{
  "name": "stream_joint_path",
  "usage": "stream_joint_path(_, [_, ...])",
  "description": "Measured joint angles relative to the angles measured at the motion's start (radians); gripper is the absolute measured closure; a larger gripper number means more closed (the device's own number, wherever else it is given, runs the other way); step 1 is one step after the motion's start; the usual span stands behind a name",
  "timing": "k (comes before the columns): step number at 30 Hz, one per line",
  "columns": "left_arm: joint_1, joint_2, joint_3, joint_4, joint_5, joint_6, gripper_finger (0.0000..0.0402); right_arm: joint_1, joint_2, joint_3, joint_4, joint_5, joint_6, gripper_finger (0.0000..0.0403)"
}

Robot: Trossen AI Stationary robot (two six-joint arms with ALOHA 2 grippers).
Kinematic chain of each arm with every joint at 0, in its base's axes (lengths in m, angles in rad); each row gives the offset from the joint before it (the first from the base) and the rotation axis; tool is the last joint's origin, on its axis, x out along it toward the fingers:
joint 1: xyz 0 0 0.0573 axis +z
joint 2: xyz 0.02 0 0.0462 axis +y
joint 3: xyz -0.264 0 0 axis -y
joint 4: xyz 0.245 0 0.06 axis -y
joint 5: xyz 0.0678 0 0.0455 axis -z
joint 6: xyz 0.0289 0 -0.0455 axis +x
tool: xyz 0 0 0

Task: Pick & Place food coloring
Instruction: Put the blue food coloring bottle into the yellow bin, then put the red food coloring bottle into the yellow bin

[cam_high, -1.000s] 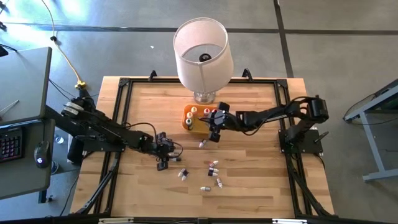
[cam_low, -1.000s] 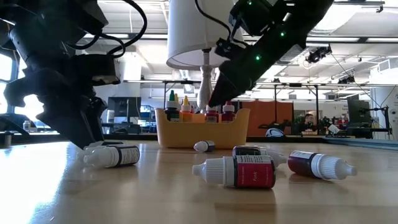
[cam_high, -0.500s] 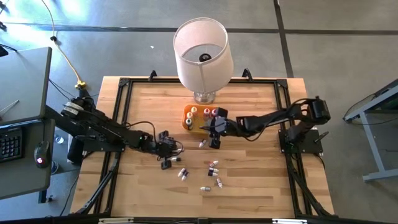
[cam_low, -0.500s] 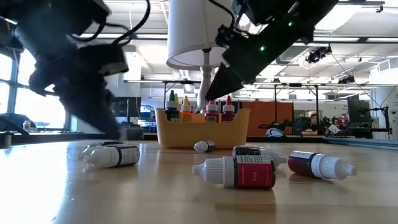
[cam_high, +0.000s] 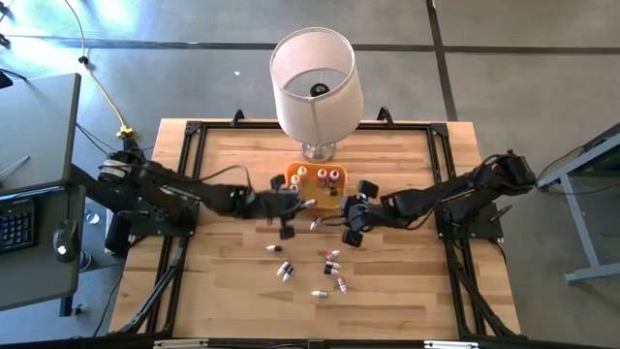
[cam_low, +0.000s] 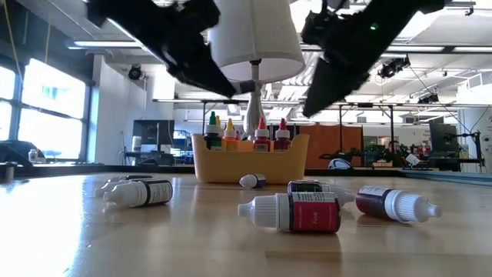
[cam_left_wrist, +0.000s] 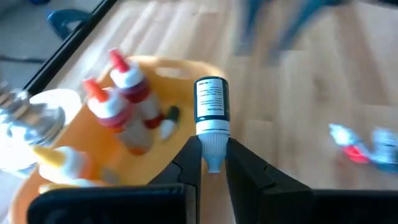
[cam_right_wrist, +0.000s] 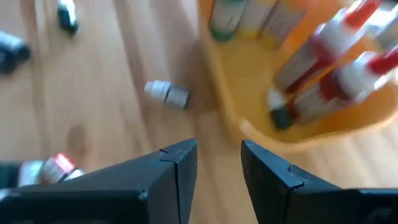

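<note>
The food coloring bottles are tiny squeeze bottles. Several stand upright in the orange tray (cam_high: 315, 187), and several more lie on their sides on the wood table (cam_high: 332, 260). My left gripper (cam_high: 296, 206) hovers at the tray's near left corner, shut on one dark-labelled bottle (cam_left_wrist: 211, 102). My right gripper (cam_high: 351, 233) hangs open just right of and nearer than the tray, with nothing between its fingers (cam_right_wrist: 180, 163). In the low view both arms hang above the tray (cam_low: 250, 158). My left gripper pinches the bottle's white cap end (cam_left_wrist: 212, 138) between its two fingers. The fingers come from the table's left, and the bottle's body sticks straight out ahead of them, in line with them. The bottle is lifted clear, beside the tray's rim (cam_left_wrist: 186, 65).
A big white lamp with its shade (cam_high: 315, 78) stands just behind the tray. Loose bottles lie near the middle of the table (cam_high: 285, 269) (cam_high: 320, 293) (cam_high: 315, 224). A black frame (cam_high: 189, 145) borders the table.
My left gripper has shut on a bottle lying on the table, lifted it clear and carried it right and toward the far edge, up to the tray. My right gripper has drawn back from over the tray toward the near edge and a little right.
</note>
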Motion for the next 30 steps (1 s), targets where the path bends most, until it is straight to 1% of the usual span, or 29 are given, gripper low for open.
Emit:
stream_joint_path(2, [0.058, 0.021, 0.003, -0.008, 0.026, 0.009, 0.0359, 0.017, 0.000, -0.013, 0.001, -0.028, 0.029, 0.0285])
stream_joint_path(5, [0.129, 0.072, 0.017, -0.005, 0.092, 0.026, 0.0348, 0.050, 0.001, -0.057, 0.082, -0.074, 0.027, 0.0286])
stream_joint_path(7, [0.161, 0.108, 0.032, -0.003, 0.154, 0.026, 0.0333, 0.081, 0.003, -0.098, 0.196, -0.095, 0.002, 0.0285])
stream_joint_path(9, [0.176, 0.141, 0.044, -0.003, 0.182, 0.026, 0.0313, 0.112, 0.005, -0.148, 0.334, -0.119, -0.038, 0.0283])
stream_joint_path(14, [0.180, 0.181, 0.082, -0.006, 0.172, 0.053, 0.0270, 0.179, 0.041, -0.267, 0.709, -0.132, -0.087, 0.0271])
stream_joint_path(17, [0.178, 0.181, 0.110, -0.007, 0.178, 0.052, 0.0259, 0.198, 0.125, -0.299, 0.831, -0.131, -0.072, 0.0259])
stream_joint_path(22, [0.171, 0.158, 0.186, -0.089, 0.227, 0.045, 0.0257, 0.201, 0.274, -0.268, 0.877, -0.147, -0.077, 0.0240])
stream_joint_path(24, [0.158, 0.147, 0.227, -0.155, 0.230, 0.046, 0.0257, 0.196, 0.330, -0.244, 0.882, -0.162, -0.101, 0.0235])
stream_joint_path(26, [0.143, 0.142, 0.279, -0.220, 0.231, 0.058, 0.0257, 0.186, 0.362, -0.216, 0.887, -0.188, -0.103, 0.0234])
stream_joint_path(28, [0.125, 0.138, 0.333, -0.300, 0.230, 0.078, 0.0257, 0.169, 0.379, -0.191, 0.842, -0.219, -0.070, 0.0235])
stream_joint_path(30, [0.102, 0.138, 0.395, -0.385, 0.227, 0.093, 0.0257, 0.159, 0.381, -0.186, 0.814, -0.224, -0.039, 0.0242])
